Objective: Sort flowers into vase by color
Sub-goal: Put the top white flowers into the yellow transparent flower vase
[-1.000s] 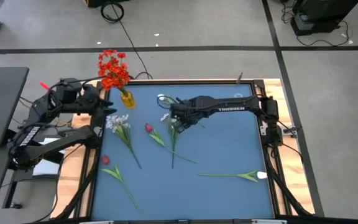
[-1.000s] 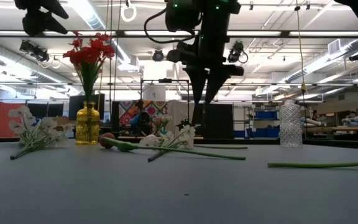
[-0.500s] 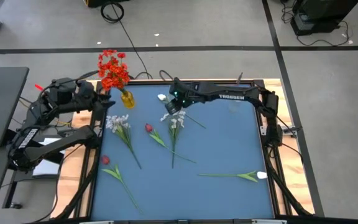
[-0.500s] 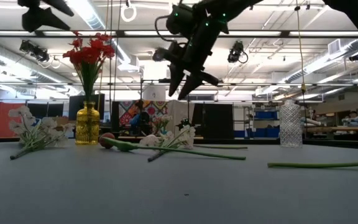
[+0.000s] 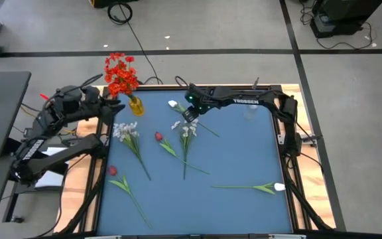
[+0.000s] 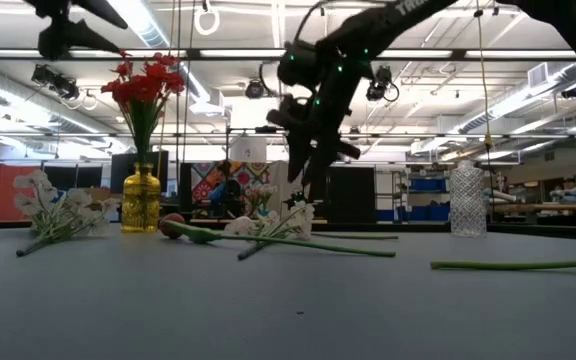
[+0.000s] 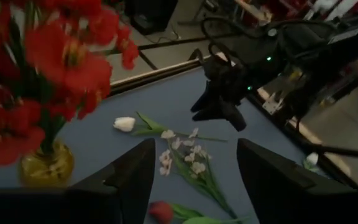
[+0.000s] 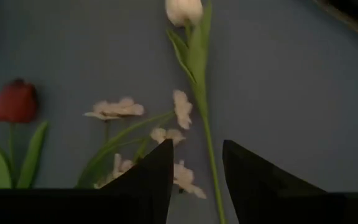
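Note:
A yellow vase [image 5: 135, 106] holding red flowers [image 5: 120, 73] stands at the table's far left. Loose flowers lie flat on the blue table: a white tulip [image 5: 172, 104], a white blossom sprig [image 5: 188, 129], a second white sprig [image 5: 127, 133], a red tulip [image 5: 158, 137], another red tulip [image 5: 112, 170] and a white tulip [image 5: 279, 187]. My right gripper [image 5: 190, 114] hangs open above the far white tulip [image 8: 184, 9] and the white sprig [image 8: 166, 134], slanting down, touching nothing. My left gripper [image 5: 109, 106] waits open beside the yellow vase [image 7: 45, 165].
A clear glass vase [image 6: 466, 198] stands at the table's far right. Black frame rails [image 5: 290, 166] run along the table's sides. The blue surface between the right-hand white tulip and the middle flowers is bare.
My right gripper has swung from over the sprig's stem toward the table's far edge. It has tipped from pointing straight down to slanting. It stays open and holds nothing. The flowers have not moved.

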`<state>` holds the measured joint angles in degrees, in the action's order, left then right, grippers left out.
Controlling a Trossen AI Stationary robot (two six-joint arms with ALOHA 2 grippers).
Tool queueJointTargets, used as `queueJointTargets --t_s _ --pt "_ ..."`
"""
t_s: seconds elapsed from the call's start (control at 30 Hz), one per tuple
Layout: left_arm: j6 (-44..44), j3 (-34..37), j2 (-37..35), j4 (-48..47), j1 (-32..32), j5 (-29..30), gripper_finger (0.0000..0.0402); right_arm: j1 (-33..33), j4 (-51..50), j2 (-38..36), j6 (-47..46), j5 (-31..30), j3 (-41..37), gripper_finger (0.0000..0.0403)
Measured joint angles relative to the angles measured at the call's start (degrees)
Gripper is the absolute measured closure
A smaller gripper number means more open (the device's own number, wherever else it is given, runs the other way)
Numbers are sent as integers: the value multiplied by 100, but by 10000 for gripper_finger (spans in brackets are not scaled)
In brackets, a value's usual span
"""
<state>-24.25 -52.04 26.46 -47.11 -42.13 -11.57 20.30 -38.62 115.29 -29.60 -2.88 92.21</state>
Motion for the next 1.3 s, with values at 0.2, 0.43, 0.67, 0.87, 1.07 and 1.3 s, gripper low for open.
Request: queueJointTargets --t_s 0.2,0.43,0.67,0.87,1.07,1.3 --pt "-636 1095 -547 745 0 -176 170 89 -49 -9 106 88 -216 256" --pt "-885 1732 -633 1692 409 -360 173 89 117 -5 133 498 -423 256" --pt "-960 1791 -400 2606 1541 428 198 2 303 -5 432 570 -418 256" --pt "-811 1793 360 3068 2393 1252 209 45 298 -5 826 722 -416 256" --pt "-761 1795 1208 3818 2704 1434 209 52 298 -5 1104 788 -416 256" --pt "-795 1795 1784 4370 2697 1542 209 19 331 -5 1879 740 -416 256"
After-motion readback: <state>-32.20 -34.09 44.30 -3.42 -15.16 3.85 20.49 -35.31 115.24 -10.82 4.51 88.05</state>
